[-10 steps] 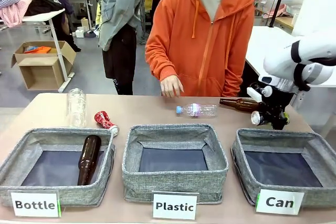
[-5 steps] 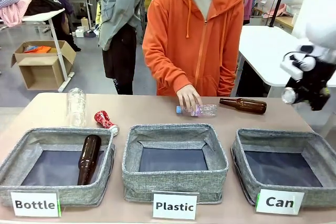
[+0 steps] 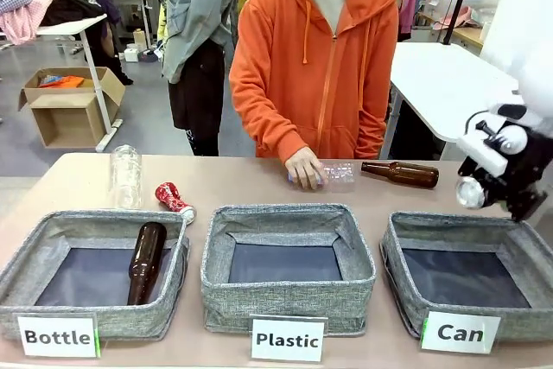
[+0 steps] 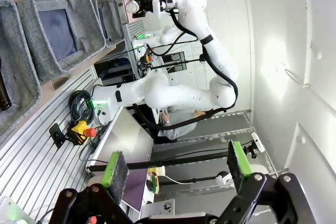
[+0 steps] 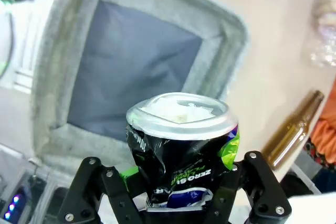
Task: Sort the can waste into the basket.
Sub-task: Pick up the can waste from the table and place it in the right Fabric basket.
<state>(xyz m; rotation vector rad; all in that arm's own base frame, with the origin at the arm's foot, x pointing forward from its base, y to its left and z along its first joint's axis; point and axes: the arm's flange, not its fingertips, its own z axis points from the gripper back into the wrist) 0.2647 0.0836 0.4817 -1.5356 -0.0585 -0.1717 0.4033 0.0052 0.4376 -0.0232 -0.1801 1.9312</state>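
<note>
My right gripper (image 3: 505, 189) is shut on a crushed dark can (image 3: 470, 192) and holds it in the air above the far right rim of the grey basket (image 3: 395, 258) labelled "Can". In the right wrist view the can (image 5: 181, 148) sits between my fingers with its silver end up, and the basket (image 5: 59, 72) with its dark floor lies below. A crushed red-and-white can (image 3: 173, 198) lies on the table behind the "Bottle" bin. My left gripper (image 4: 177, 163) is open and holds nothing, pointing away from the table.
The "Plastic" bin (image 3: 288, 300) stands in the middle. At the left, the "Bottle" bin (image 3: 26, 265) holds a brown bottle (image 3: 145, 261). A person's hand (image 3: 306, 168) rests on a lying plastic bottle (image 3: 339, 174). Another brown bottle (image 3: 402, 174) lies beside it. A clear bottle (image 3: 126, 176) stands far left.
My right arm lifted the dark can off the table, swung right and came over the "Can" basket's far right rim. The person's hand reached to the lying plastic bottle.
</note>
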